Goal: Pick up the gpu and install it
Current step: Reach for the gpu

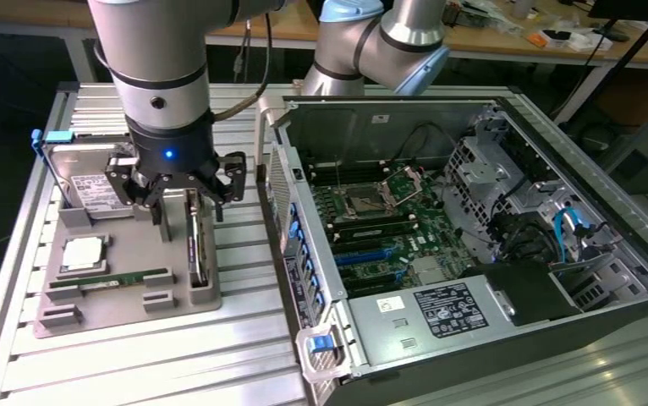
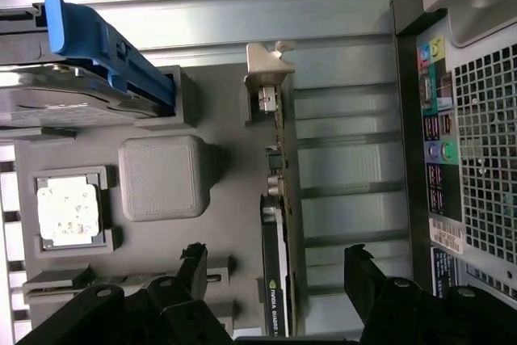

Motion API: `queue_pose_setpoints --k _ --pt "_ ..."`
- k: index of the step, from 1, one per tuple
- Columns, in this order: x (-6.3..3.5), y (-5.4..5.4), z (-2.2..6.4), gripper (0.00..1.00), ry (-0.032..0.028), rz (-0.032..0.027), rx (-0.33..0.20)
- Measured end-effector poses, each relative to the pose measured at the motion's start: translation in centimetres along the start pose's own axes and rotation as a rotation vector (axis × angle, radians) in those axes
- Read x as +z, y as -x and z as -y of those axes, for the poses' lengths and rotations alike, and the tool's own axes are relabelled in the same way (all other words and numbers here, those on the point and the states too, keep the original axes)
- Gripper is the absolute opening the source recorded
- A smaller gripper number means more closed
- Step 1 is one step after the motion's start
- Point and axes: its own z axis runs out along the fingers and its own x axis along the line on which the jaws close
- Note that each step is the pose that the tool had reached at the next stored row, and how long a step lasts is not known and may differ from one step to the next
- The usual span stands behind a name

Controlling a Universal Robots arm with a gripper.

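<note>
claw [image 1: 183,201] [image 2: 275,254]: I'm seeing it hanging wide open, a finger either side of the gpu [image 1: 194,245] [image 2: 279,272], not touching | gpu: standing on edge in the tray [image 1: 132,298] on the bench [image 1: 132,364], beside the case [image 1: 381,127]

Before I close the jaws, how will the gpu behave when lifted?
Probably stiff: the gpu is a thin flat board with a metal bracket. Standing on edge in the gray holder, it may tip if nudged sideways.
</note>
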Motion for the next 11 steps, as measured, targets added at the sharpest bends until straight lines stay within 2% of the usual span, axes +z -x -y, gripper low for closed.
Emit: queue_pose_setpoints --k 11 --pt "1.86 0.0 0.09 0.78 0.0 0.0 0.0"
